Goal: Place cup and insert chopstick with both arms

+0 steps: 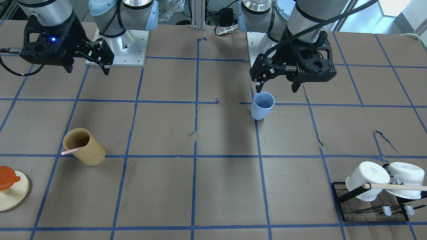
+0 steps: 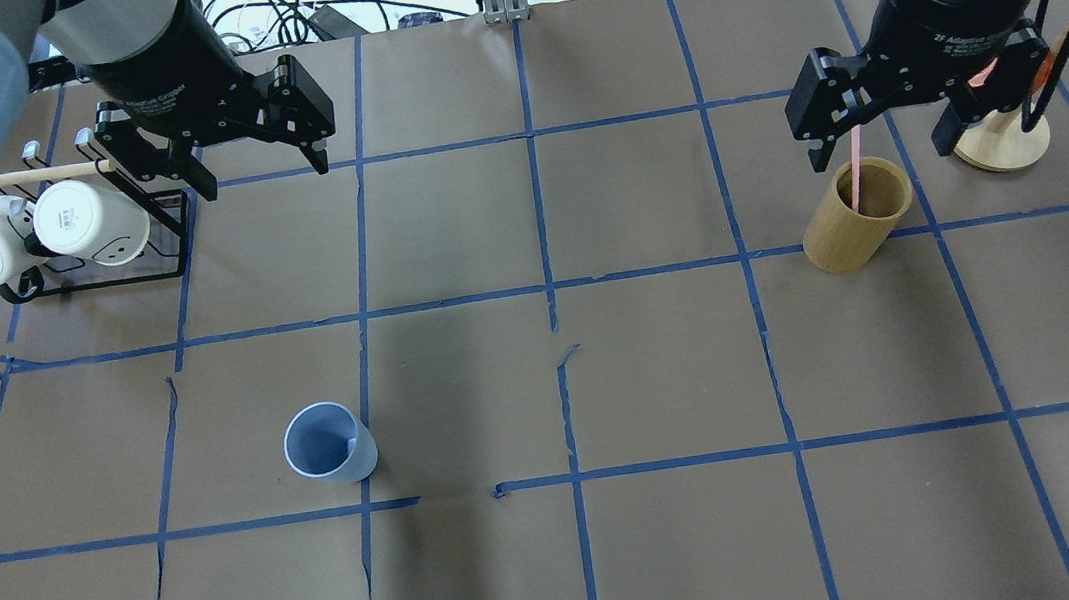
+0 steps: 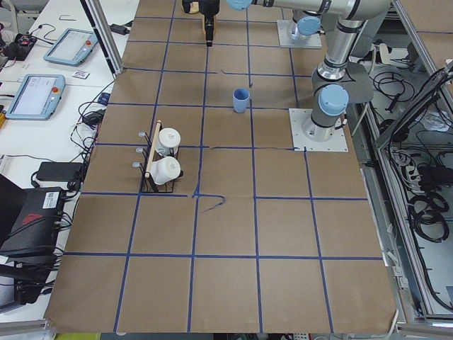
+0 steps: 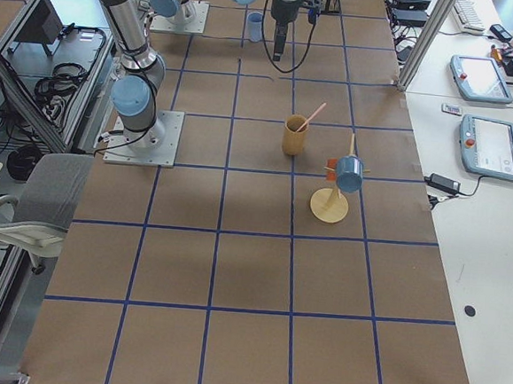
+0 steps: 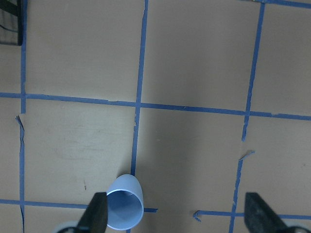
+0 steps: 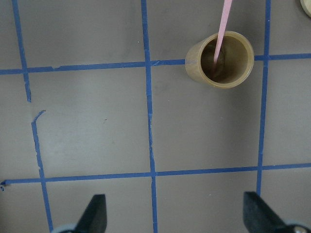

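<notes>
The light blue cup (image 1: pixel 262 106) stands upright on the table, also in the overhead view (image 2: pixel 330 444) and at the bottom of the left wrist view (image 5: pixel 125 209). My left gripper (image 1: pixel 277 87) is open and empty, high above the table, with the cup near its one fingertip in the left wrist view. The pink chopstick (image 2: pixel 853 158) leans inside the tan bamboo cylinder (image 2: pixel 855 218), its end sticking out over the rim (image 6: pixel 221 31). My right gripper (image 2: pixel 880 150) is open and empty, raised near the cylinder.
A black rack (image 2: pixel 175 240) with two white mugs (image 2: pixel 88 222) and a long wooden rod (image 1: pixel 397 187) stands at the table's far left. A round wooden stand (image 2: pixel 1000 146) with an orange piece (image 1: pixel 6 176) stands beyond the cylinder.
</notes>
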